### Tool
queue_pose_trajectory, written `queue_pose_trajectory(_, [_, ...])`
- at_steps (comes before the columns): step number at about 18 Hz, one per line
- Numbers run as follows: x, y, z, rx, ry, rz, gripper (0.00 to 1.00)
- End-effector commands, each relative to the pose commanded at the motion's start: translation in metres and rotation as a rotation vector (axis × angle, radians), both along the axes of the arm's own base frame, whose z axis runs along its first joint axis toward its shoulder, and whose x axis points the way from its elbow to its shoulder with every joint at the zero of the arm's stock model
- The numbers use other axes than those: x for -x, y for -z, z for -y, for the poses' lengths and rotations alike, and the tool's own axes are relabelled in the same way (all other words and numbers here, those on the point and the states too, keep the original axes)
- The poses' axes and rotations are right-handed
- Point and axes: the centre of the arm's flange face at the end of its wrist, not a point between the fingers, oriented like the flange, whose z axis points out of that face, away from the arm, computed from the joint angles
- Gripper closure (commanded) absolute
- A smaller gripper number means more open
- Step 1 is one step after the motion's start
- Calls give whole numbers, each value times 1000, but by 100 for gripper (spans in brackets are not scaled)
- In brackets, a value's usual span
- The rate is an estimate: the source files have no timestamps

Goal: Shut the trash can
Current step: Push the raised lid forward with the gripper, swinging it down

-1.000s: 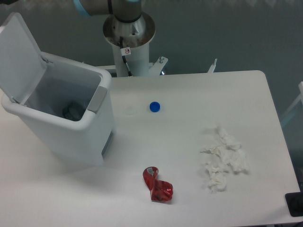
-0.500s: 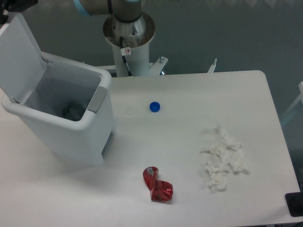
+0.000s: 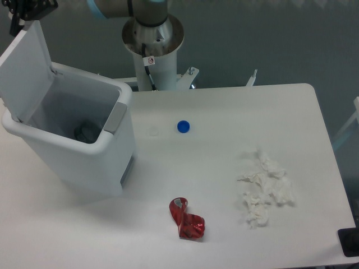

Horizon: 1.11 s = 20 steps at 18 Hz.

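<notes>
- white table (image 3: pixel 224 168)
- trash can (image 3: pixel 73 140), lid up, standing at the left
- blue bottle cap (image 3: pixel 183 126) near the middle
- crumpled red wrapper (image 3: pixel 187 219) at the front
- crumpled white tissue (image 3: pixel 265 188) at the right

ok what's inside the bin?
The bin is open; one dark roundish item lies at the bottom. Its front wall hides the rest of the floor.

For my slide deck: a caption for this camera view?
Hand at the raised lid of the open bin.
</notes>
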Motion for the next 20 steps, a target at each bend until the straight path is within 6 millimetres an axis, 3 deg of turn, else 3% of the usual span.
queue_pose_trajectory(11, [20,17,-21,49,-51,4,100])
queue_pose_trajectory(20, [62,21,-16,56,-140,13,100])
